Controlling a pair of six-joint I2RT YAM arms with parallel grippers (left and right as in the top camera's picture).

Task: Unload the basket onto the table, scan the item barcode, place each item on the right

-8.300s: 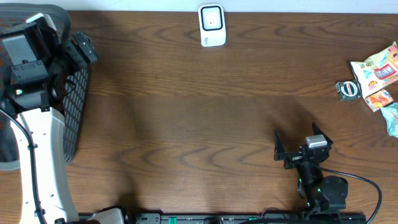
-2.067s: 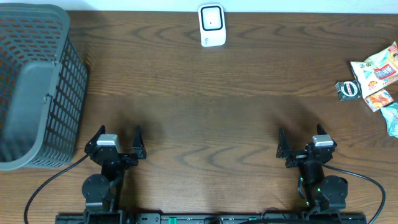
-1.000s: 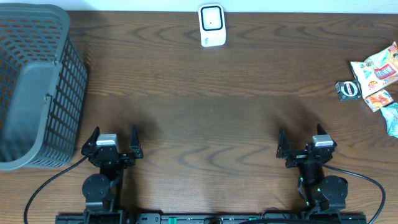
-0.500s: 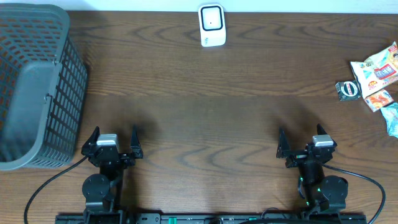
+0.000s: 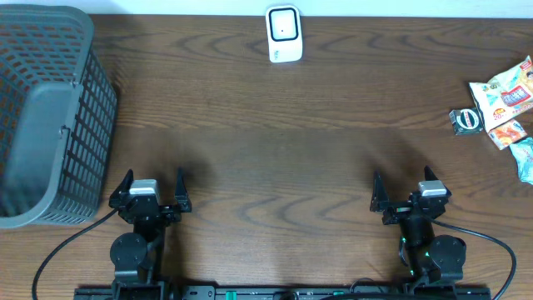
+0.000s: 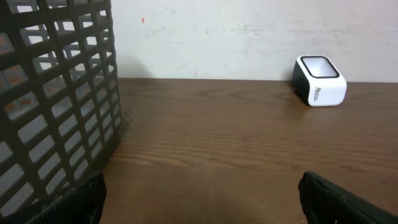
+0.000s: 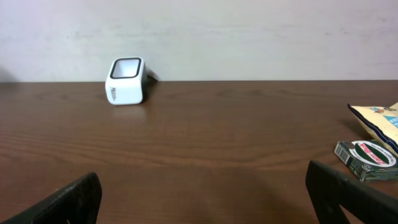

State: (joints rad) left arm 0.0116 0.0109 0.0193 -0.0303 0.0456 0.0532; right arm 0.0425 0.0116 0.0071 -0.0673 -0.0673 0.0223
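Note:
The white barcode scanner (image 5: pixel 283 33) stands at the back middle of the table, also seen as the scanner (image 6: pixel 319 81) and the scanner (image 7: pixel 126 81). Snack packets (image 5: pixel 502 98) and a small green box (image 5: pixel 466 121) lie at the far right edge; the right wrist view shows the box (image 7: pixel 367 152) and a packet (image 7: pixel 379 118). My left gripper (image 5: pixel 152 178) (image 6: pixel 202 202) rests open at the front left, nothing between its fingers. My right gripper (image 5: pixel 400 185) (image 7: pixel 205 199) rests open at the front right, well short of the items.
A tall grey mesh basket (image 5: pixel 50 117) stands at the left edge, close beside my left gripper; its wall (image 6: pixel 56 106) fills the left of the left wrist view. A pale wall runs behind the table.
In the earliest frame my white and black left arm reached over the basket from the front left. Two seconds ago the left gripper shifted slightly left. Nothing moved in the last second.

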